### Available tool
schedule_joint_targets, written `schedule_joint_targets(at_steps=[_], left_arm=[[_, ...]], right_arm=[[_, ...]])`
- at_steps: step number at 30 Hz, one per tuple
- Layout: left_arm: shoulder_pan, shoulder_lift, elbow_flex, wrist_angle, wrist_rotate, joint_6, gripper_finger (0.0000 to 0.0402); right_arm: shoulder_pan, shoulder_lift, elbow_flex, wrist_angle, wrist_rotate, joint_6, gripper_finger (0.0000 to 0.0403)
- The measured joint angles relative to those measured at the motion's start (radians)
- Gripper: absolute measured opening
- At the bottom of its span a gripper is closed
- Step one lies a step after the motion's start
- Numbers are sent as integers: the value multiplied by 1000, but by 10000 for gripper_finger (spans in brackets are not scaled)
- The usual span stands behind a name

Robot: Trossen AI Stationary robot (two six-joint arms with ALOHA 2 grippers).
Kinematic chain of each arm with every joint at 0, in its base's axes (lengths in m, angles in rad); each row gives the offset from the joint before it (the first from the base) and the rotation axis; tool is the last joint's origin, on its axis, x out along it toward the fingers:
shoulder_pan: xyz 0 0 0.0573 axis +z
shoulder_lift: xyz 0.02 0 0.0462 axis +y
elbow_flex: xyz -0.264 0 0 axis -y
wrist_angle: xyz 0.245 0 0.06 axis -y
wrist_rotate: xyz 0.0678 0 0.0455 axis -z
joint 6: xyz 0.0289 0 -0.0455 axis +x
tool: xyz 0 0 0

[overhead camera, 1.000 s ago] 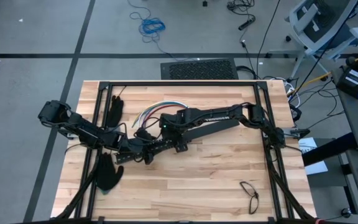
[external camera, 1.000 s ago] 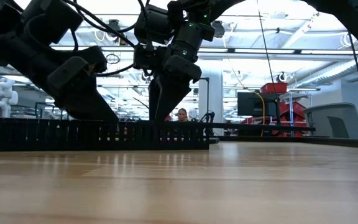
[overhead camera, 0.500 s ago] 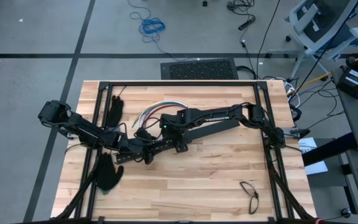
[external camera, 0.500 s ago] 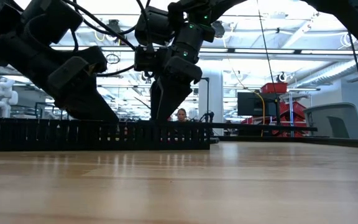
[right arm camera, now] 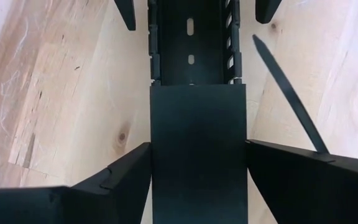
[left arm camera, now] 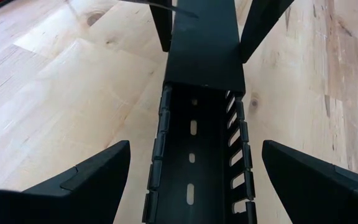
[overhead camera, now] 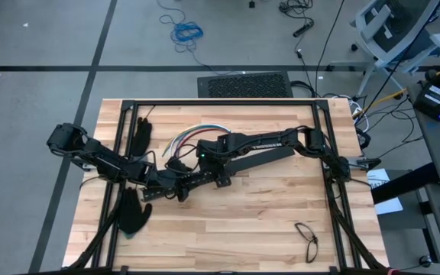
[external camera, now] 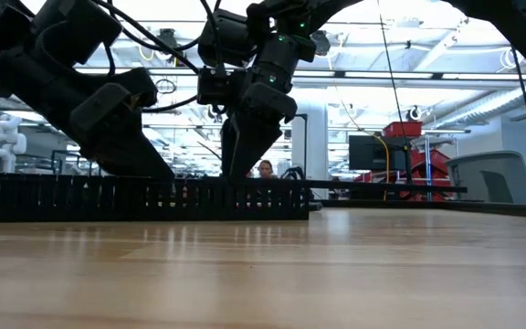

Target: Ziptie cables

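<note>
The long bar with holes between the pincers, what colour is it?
Black: the slotted bar shows best in the left wrist view.

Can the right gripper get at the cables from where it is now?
Probably not directly. The right gripper straddles the black slotted bar, with a ziptie beside it. The cables lie apart behind it, so it would have to lift off first.
</note>
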Motion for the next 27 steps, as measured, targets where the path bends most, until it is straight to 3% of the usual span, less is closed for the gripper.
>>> schedule_joint_targets(at_steps=[5, 22, 27], left_arm=[[0, 0, 0, 0, 0, 0, 360], [-2, 0, 0, 13, 0, -2, 360], [8, 0, 0, 75, -2, 90, 360]], right_arm=[[0, 0, 0, 0, 0, 4, 232], [0, 0, 0, 0, 0, 8, 234], [0, 0, 0, 0, 0, 8, 237]])
